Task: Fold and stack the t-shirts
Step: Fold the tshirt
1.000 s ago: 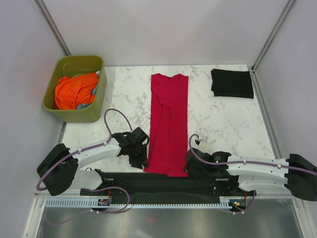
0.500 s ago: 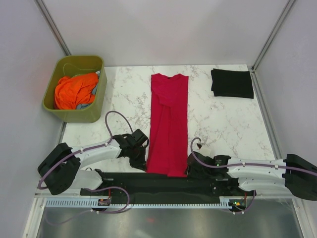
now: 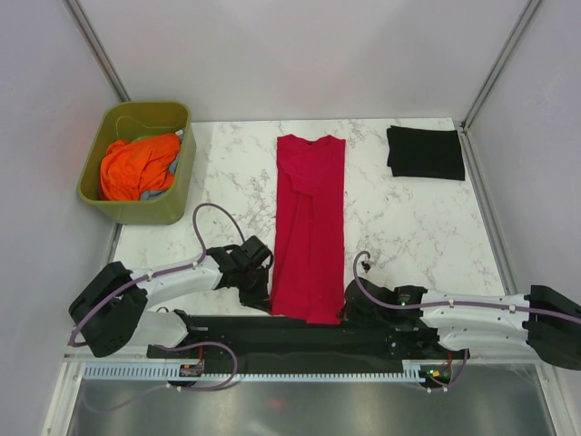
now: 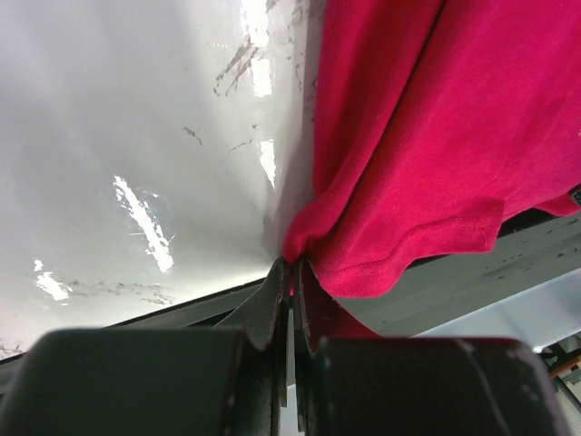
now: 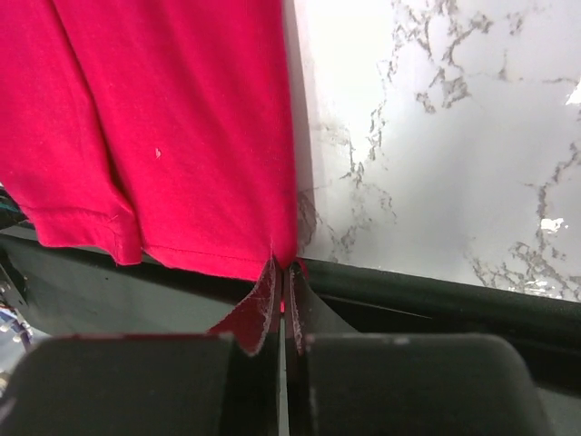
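The crimson red t-shirt (image 3: 310, 227) lies folded into a long narrow strip down the middle of the marble table, its hem at the near edge. My left gripper (image 3: 264, 298) is shut on the hem's near left corner; the left wrist view shows the red t-shirt (image 4: 427, 136) pinched at my left gripper (image 4: 291, 269). My right gripper (image 3: 348, 312) is shut on the near right corner; the right wrist view shows the red t-shirt (image 5: 172, 118) nipped at my right gripper (image 5: 283, 271). The black t-shirt (image 3: 425, 153) lies folded at the far right.
An olive-green tub (image 3: 172, 209) holding orange cloth (image 3: 136, 165) stands at the far left. A black rail (image 3: 300, 334) runs along the table's near edge under the hem. Grey walls close in the sides and back.
Both grippers have closed on the hem corners; the right arm has shifted a little lower. The shirt's near end has stayed practically where it was.
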